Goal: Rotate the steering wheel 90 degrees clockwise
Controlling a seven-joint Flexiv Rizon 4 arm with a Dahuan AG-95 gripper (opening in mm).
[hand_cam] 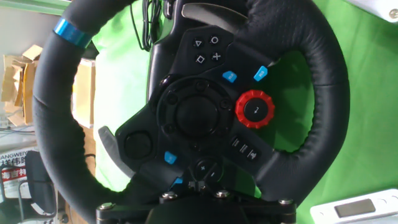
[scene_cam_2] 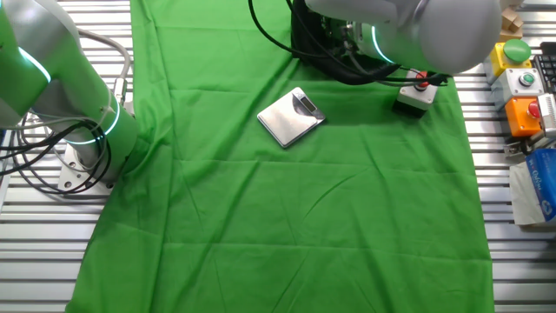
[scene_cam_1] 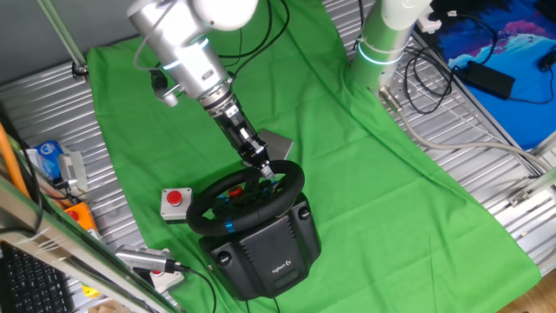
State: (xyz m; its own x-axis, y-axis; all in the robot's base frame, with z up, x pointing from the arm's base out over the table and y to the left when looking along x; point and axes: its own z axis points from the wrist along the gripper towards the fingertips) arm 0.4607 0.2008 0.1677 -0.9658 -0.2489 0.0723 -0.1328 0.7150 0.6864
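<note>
The steering wheel point(scene_cam_1: 248, 196) is a black thick-rimmed wheel on a bulky black base point(scene_cam_1: 269, 252) at the near end of the green cloth. A blue band point(scene_cam_1: 230, 226) marks its near rim. My gripper point(scene_cam_1: 268, 170) reaches down from the upper left and is shut on the far right part of the rim. In the hand view the steering wheel point(hand_cam: 56, 143) fills the frame, with a red dial point(hand_cam: 254, 109) and blue buttons on the hub and the blue band point(hand_cam: 71, 32) at upper left. My gripper point(hand_cam: 196, 190) covers the rim at the bottom edge. In the other fixed view the arm hides the wheel.
A small grey box with a red button point(scene_cam_1: 176, 202) sits just left of the wheel. A flat silver scale point(scene_cam_1: 276, 143) lies on the cloth behind the gripper. A second robot's base point(scene_cam_1: 382, 48) stands at the far right, with cables beside it.
</note>
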